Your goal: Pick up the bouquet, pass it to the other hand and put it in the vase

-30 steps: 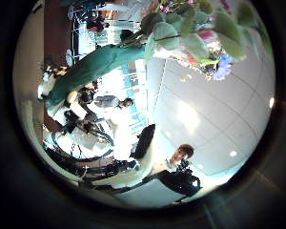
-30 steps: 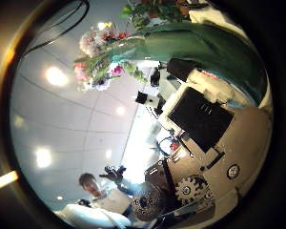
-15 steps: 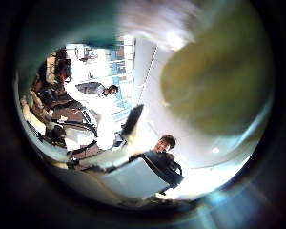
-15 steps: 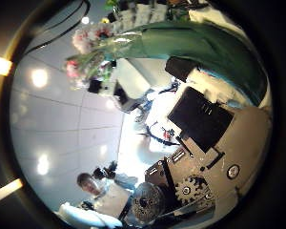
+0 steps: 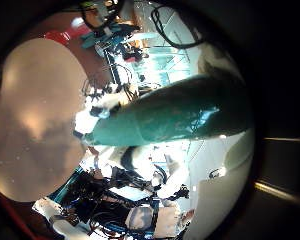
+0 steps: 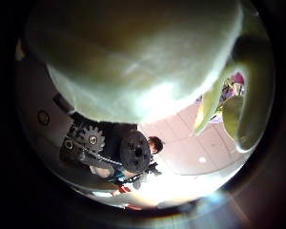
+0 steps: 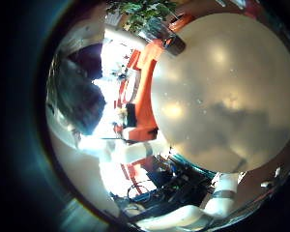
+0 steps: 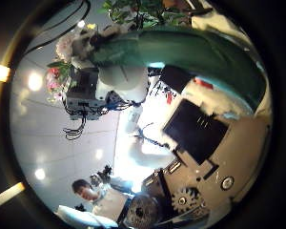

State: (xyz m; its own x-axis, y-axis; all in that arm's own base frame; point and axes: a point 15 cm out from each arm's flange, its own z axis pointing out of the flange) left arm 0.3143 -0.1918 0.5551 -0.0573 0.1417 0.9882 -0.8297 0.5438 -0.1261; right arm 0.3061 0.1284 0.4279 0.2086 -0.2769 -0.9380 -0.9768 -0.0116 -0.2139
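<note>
Bouquet (image 8: pixel 172 52): I see a plain teal wrap (image 5: pixel 180 110), no pattern. The flowers (image 8: pixel 65 52) are pink and white, and the leaves (image 8: pixel 133 10) are mid green. The right hand (image 8: pixel 205 134) shows black panels on white parts, with a dark grey gear. In the right little finger view I get an orange-red band (image 7: pixel 145 87); can't tell what it is. A pale cream-yellow blur (image 6: pixel 133 57) fills the left thumb view, also unidentified, with green leaves beside it.

One bouquet (image 8: pixel 172 52) shows, in a single teal wrapper, with one cluster of pink and white blossoms (image 8: pixel 65 57) at its end. One other robot hand (image 8: pixel 105 81) shows beside it. A vase can be made out.
</note>
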